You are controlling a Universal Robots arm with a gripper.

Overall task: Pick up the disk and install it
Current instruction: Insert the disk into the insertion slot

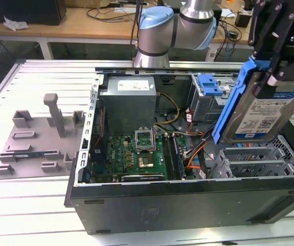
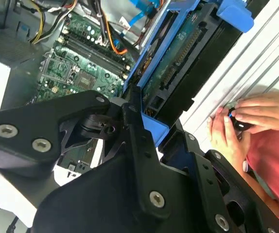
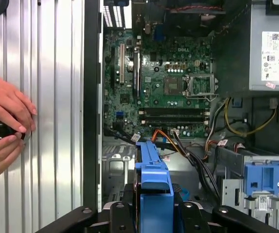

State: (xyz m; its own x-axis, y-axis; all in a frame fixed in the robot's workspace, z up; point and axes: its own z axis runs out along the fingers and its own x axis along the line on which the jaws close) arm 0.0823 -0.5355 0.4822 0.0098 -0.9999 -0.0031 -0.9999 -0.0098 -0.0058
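Slatted metal worktop (image 1: 29,215) carries the open PC case (image 1: 188,205), which sits directly below the tool (image 1: 270,77). Arm (image 1: 172,31) comes in over the far wall of the case, behind the tool. Grey fixture plate (image 1: 34,143) is well apart from the tool, across the case from it. Inside the case, off to the side of the tool and lower, are the power supply (image 1: 131,100) and the motherboard (image 1: 131,154), which lies flat. The disk (image 1: 262,115) hangs from the tool, tilted, label facing out, above the case corner with the grey metal cage (image 1: 259,159), not touching the case. Tool is closed on the disk, jaws pinching the blue frame at its upper edge. Person's hands (image 3: 3,131) are on the worktop just outside the case wall, near the tool, around a small dark object. Small blue latch (image 1: 210,84) sits beside the tool, toward the arm base. Orange cables (image 1: 195,154) run below the disk's low end. My read is that the step in hand is carrying the disk to its bay; can't tell which bay. To do it well: take out the tilt, line the frame rails up with the bay guides, go slow, stay off the cables. Hands that near the tool are the main hazard.
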